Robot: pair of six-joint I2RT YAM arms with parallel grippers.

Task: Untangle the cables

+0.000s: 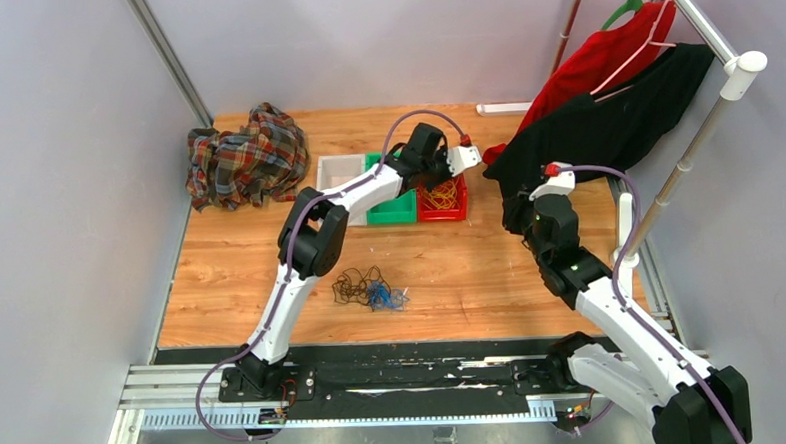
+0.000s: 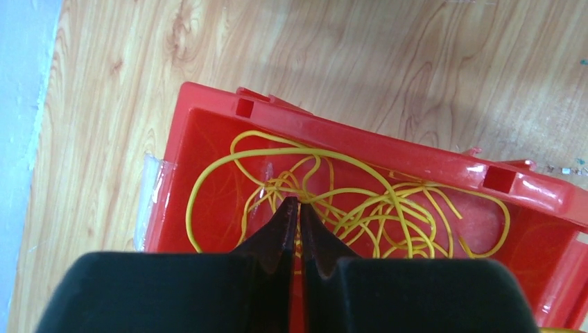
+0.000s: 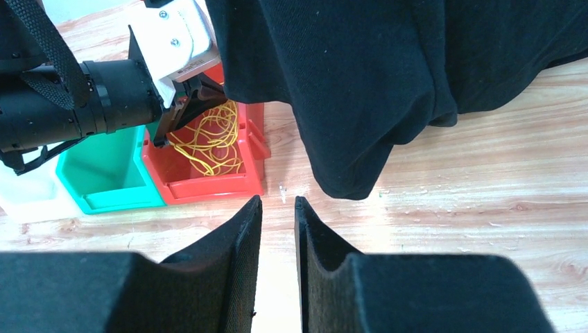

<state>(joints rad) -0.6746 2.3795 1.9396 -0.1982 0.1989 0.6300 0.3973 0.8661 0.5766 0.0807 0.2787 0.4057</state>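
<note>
Cables [image 2: 388, 220]: I judge them light, springy, snag-prone, best pinched at one outer loop; left gripper [image 2: 298, 202] closed among them (catch uncertain), right gripper [image 3: 277, 201] slightly parted, empty.

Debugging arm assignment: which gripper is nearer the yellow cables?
Left. Left gripper sits among the yellow cables in the red bin; right gripper hangs apart over table, beside the black garment.
</note>
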